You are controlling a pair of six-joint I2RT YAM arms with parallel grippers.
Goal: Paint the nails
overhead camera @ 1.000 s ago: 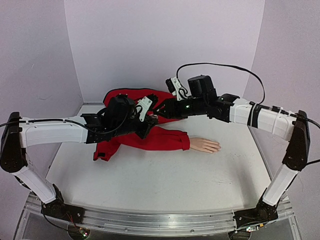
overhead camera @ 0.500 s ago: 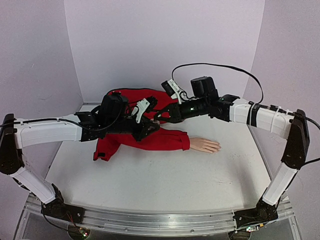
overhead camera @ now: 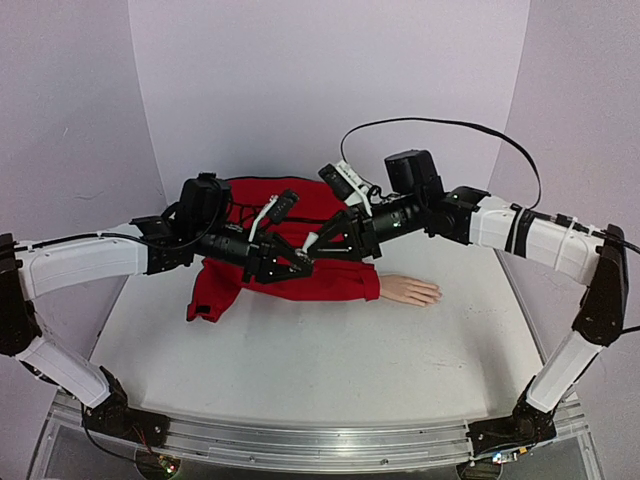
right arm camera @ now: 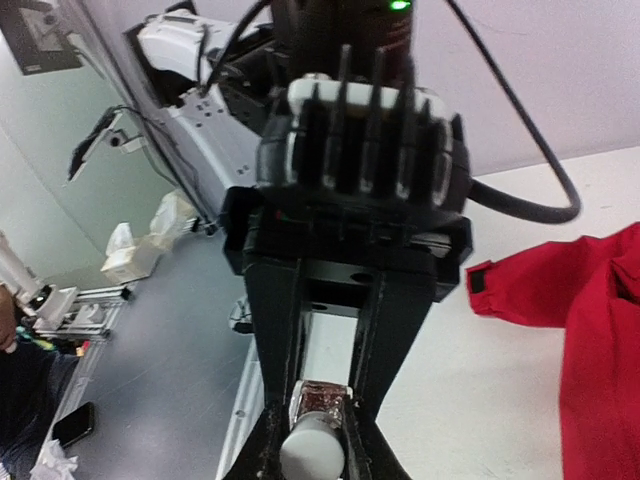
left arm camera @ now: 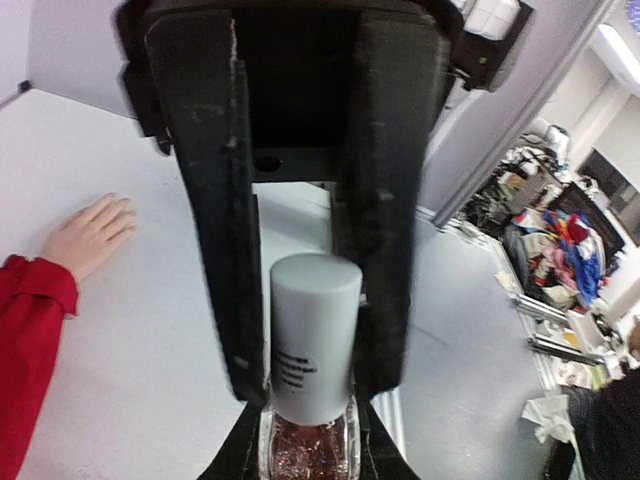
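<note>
Top view: shows both arms meeting mid-frame, just above the red sleeve (overhead camera: 330, 282). Has the left gripper (overhead camera: 290, 265) pressed tight on the glass body of a small bottle (left arm camera: 308, 445), bottom centre of left wrist view, reddish glitter inside. Has the right gripper (overhead camera: 318, 243) pinching the white cap (left arm camera: 315, 320) from the opposite end, black fingers (left arm camera: 210, 250) touching both sides of it. Holds bottle up off the table (overhead camera: 300, 370), between the two claws. Places the mannequin hand (overhead camera: 410, 290) right of centre in top view, lying flat on table, poking out of the sleeve cuff, fingers pointing to frame right. Puts the nails (overhead camera: 434, 293) at those fingertips, below and right of the grippers, well apart from bottle. Too small to make out; can't tell any colour on them. Shows same hand at left edge of left wrist view, cuff below it. Shows more red cloth at right edge of right wrist view, and bunched at upper centre of top view behind the arms.
</note>
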